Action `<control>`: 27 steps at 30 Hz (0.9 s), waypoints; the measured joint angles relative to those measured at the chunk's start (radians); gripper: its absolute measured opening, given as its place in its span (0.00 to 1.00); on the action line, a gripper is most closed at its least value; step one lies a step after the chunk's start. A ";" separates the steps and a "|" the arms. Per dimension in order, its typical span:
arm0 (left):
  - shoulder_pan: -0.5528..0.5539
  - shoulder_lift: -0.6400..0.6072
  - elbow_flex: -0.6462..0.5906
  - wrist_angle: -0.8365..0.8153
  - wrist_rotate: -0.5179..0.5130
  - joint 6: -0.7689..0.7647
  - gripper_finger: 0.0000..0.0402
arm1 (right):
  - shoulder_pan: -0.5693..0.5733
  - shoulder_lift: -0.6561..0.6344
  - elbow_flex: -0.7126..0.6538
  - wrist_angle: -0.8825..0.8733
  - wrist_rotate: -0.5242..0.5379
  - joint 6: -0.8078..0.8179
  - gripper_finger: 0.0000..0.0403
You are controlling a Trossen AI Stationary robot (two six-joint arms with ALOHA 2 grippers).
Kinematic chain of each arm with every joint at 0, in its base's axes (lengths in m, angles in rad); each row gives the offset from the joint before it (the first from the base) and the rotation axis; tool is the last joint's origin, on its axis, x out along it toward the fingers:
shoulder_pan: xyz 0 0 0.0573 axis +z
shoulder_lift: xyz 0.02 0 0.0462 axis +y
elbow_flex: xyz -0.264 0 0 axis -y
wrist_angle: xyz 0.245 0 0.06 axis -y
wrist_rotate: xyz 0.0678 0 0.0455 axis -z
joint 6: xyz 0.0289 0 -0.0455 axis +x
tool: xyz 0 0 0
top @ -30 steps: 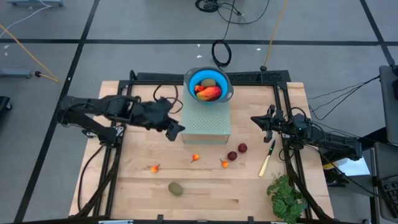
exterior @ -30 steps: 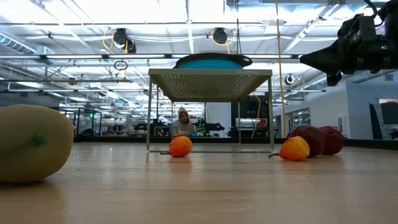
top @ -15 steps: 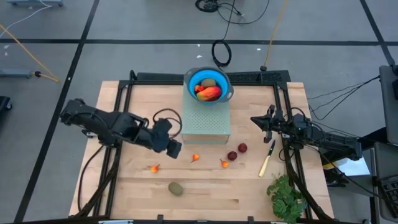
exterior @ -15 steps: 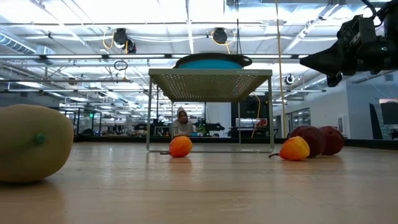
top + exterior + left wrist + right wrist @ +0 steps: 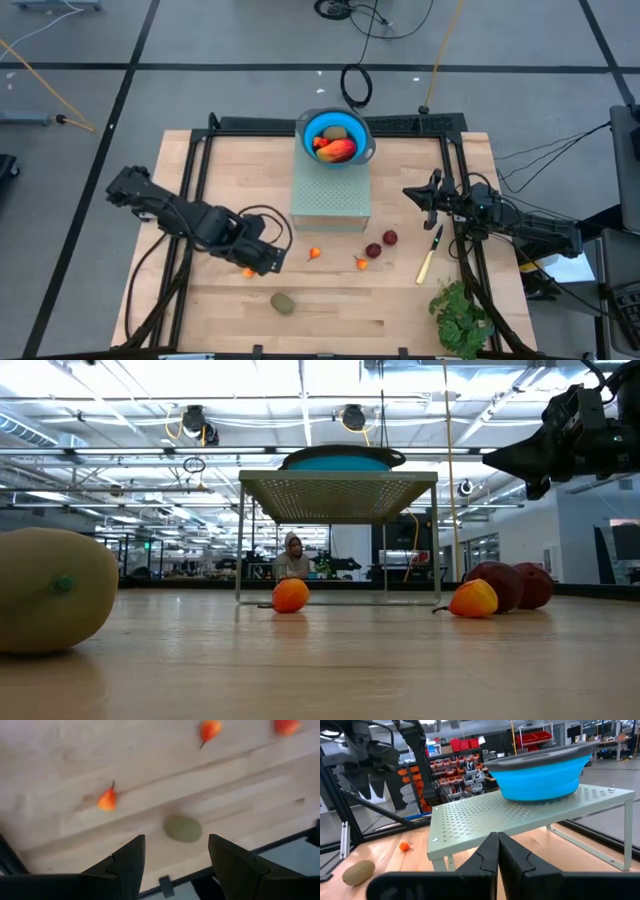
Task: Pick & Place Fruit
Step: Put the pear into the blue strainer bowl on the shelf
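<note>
A blue bowl (image 5: pixel 357 131) stands on a pale green perforated shelf (image 5: pixel 330 200) and holds an orange-red oblong (image 5: pixel 338 151) and a brownish-green oval (image 5: pixel 337 132). On the table lie three tiny orange-red pieces (image 5: pixel 248 271) (image 5: pixel 314 253) (image 5: pixel 360 262), two dark red round ones (image 5: pixel 373 250) (image 5: pixel 389 238) and another brownish-green oval (image 5: pixel 283 302). My left gripper (image 5: pixel 273 262) (image 5: pixel 176 845) is open above the table, between the leftmost orange piece (image 5: pixel 107 800) and the oval (image 5: pixel 182 828). My right gripper (image 5: pixel 409 193) (image 5: pixel 497 837) is shut and waits right of the shelf.
A yellow-handled knife (image 5: pixel 430 255) lies right of the dark red fruits, and a leafy green bunch (image 5: pixel 460 318) sits at the near right corner. A dark frame (image 5: pixel 330 122) runs along the table's far edge and sides. Bare wood lies near the oval (image 5: pixel 50 603).
My left arm has swung away from the shelf's left side toward the table's near edge. Its gripper now hangs over the leftmost tiny orange piece and the oval. The fruit and my right arm have kept still.
</note>
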 joint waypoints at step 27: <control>-0.035 0.038 0.000 0.062 -0.014 -0.227 0.54 | 0.000 0.000 0.000 -0.001 0.000 0.000 0.00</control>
